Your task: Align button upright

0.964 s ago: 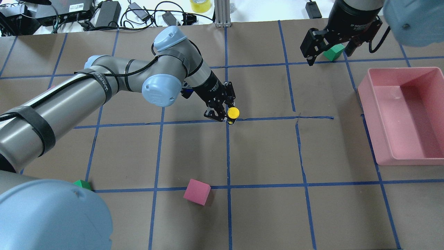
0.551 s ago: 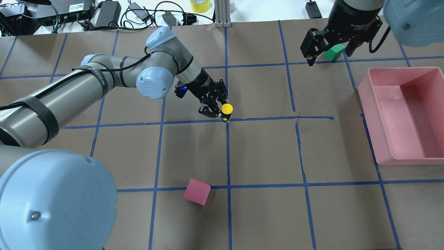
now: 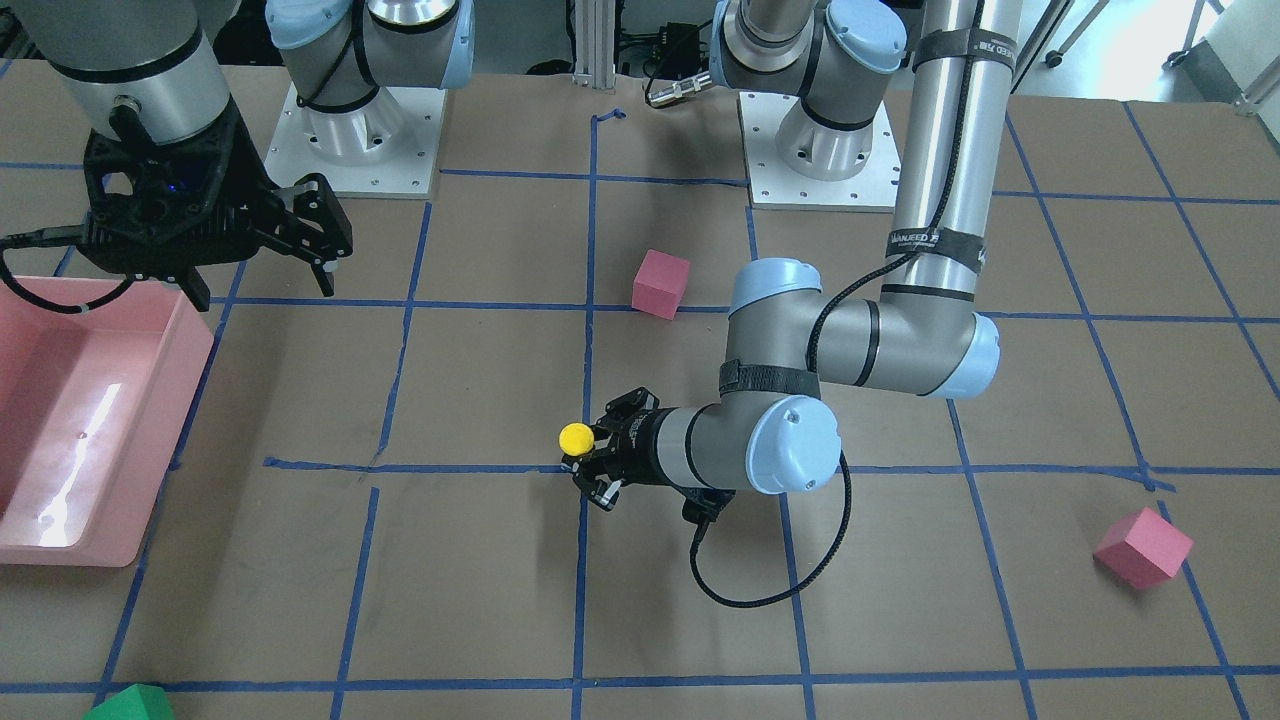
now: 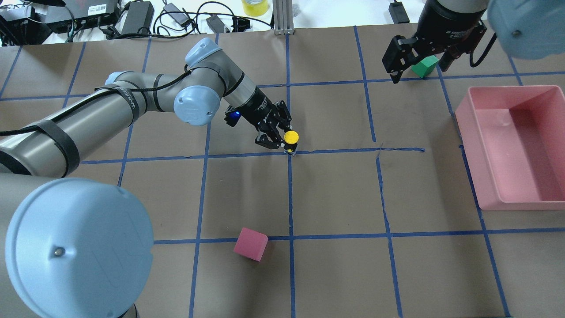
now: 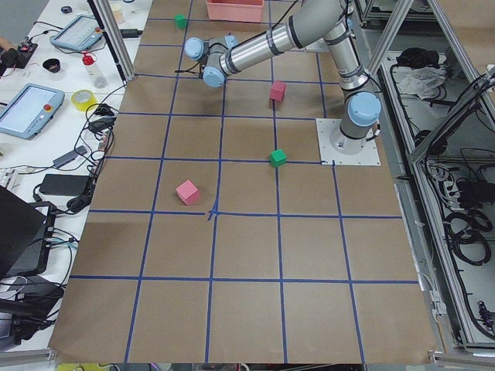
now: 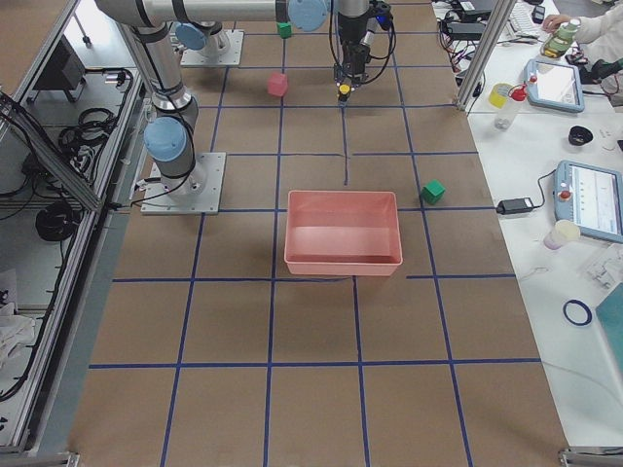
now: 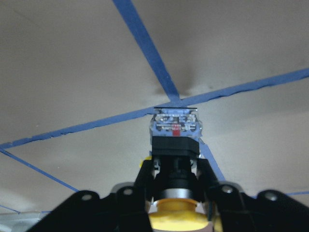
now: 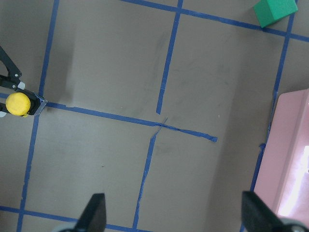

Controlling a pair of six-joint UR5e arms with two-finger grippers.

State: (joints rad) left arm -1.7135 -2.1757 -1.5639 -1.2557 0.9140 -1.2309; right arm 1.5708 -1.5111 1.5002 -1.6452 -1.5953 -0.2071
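Pincer [image 4: 286, 142] clamps button [image 4: 291, 137] beneath round yellow cap.

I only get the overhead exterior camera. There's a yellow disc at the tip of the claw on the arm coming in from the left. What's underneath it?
Observer: The left wrist camera shows the whole button. Beyond the yellow cap comes a black body, ending in a silvery-grey base block.
Visitor: How does the claw hold it?
Observer: The left gripper pinches the black body from both sides, right next to the cap.
Visitor: Any cubes I'm missing?
Observer: Yes. The front-facing camera shows a second pink cube, which your view does not show.
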